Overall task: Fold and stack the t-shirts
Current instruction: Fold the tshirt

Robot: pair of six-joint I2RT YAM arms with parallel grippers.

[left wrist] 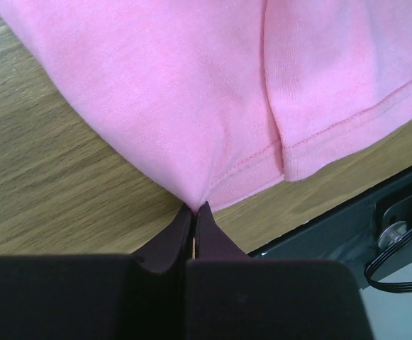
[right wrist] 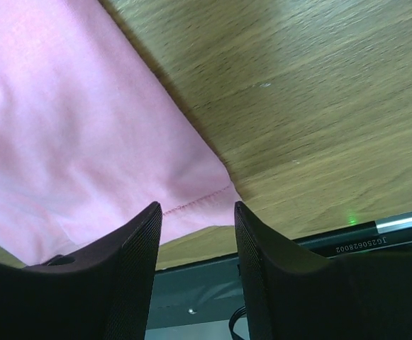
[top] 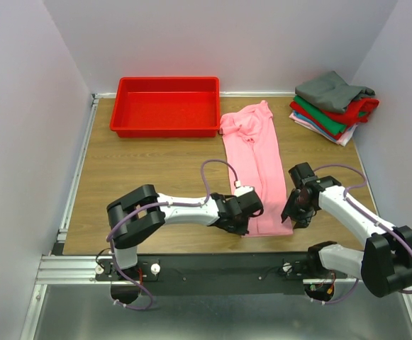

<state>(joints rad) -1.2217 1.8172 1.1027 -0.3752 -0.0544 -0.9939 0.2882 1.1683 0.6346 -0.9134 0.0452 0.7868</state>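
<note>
A light pink t-shirt (top: 257,157) lies as a long narrow strip down the middle of the table, collar end far, hem end near. My left gripper (top: 245,217) is shut on the hem's near left corner; the left wrist view shows the cloth (left wrist: 191,92) pinched between the closed tips. My right gripper (top: 291,212) is open beside the hem's near right corner; the right wrist view shows the hem (right wrist: 85,142) just ahead of the spread fingers (right wrist: 138,241), with nothing between them. Folded grey, red, green and pale t-shirts (top: 335,105) are stacked at the far right.
A red plastic tray (top: 166,106) stands at the far left-centre, next to the pink shirt's collar end. The table's near edge and a black rail (top: 213,265) run just behind both grippers. Grey walls close in on the left, far and right sides.
</note>
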